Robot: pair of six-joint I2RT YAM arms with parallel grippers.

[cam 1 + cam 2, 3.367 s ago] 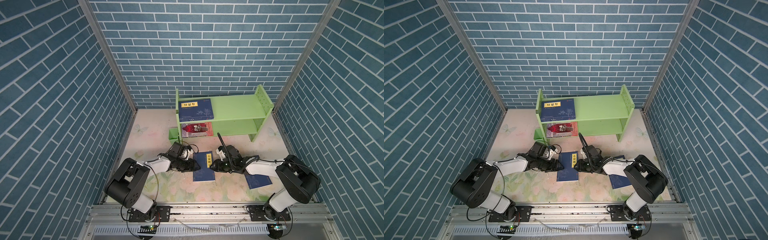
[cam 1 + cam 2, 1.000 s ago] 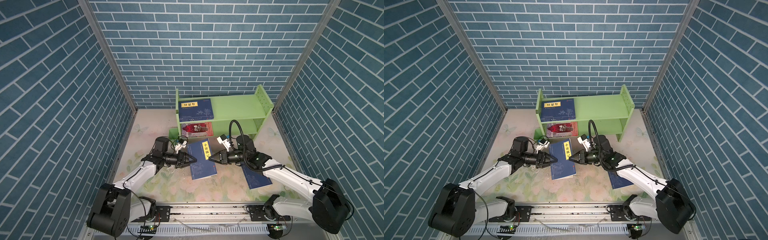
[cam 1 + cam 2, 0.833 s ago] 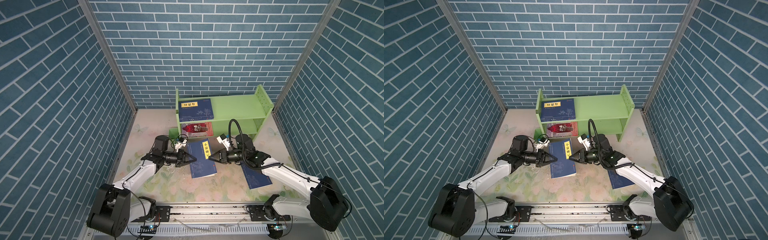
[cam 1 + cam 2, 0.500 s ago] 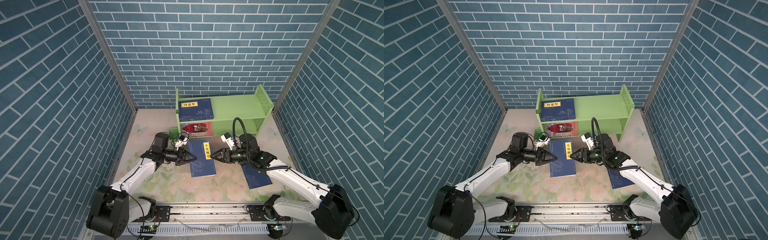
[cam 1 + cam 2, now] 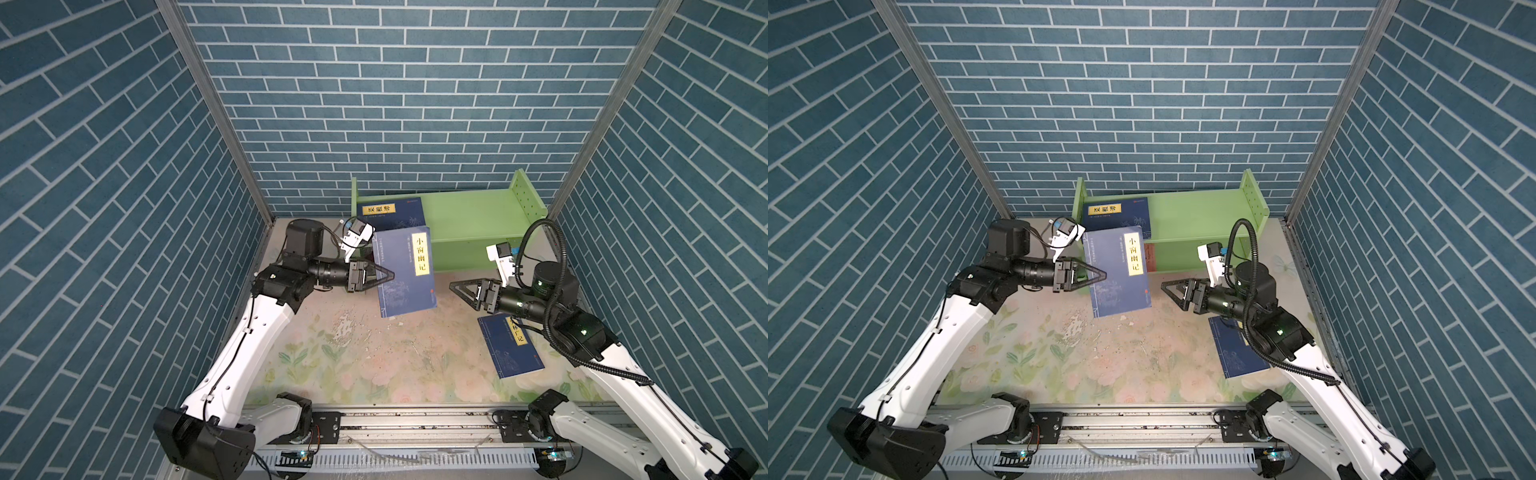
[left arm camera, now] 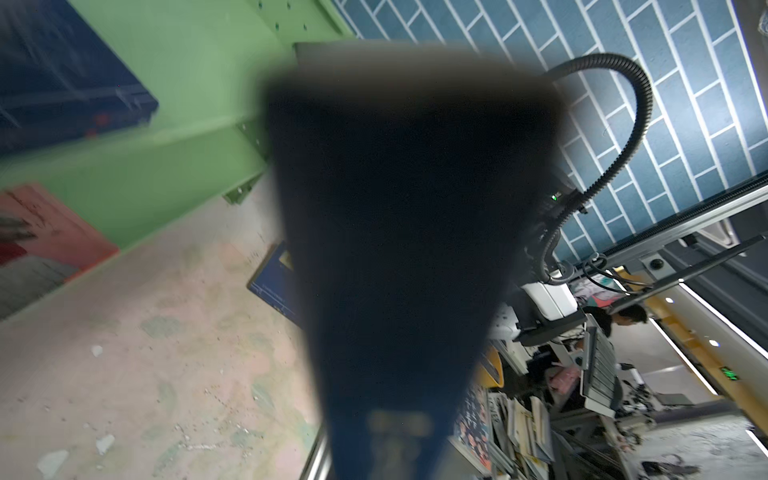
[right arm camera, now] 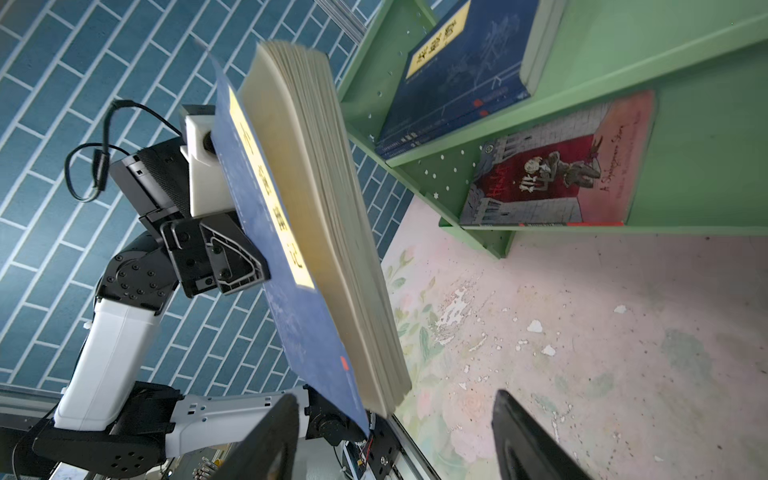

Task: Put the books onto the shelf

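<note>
A dark blue paperback with a yellow title label hangs tilted above the bench, its spine edge clamped in the left tool. Beyond that tool, the light green shelf holds a second blue book flat on its top tier and a red-and-grey book on the lower tier. A third blue book lies flat on the bench behind the right tool.

My left arm stretches forward and inward with the wrist level. The left gripper is clamped tight on the near edge of the dark blue book. My right arm points inward too; the right gripper is spread wide and empty, near the book's far edge but not touching it.
</note>
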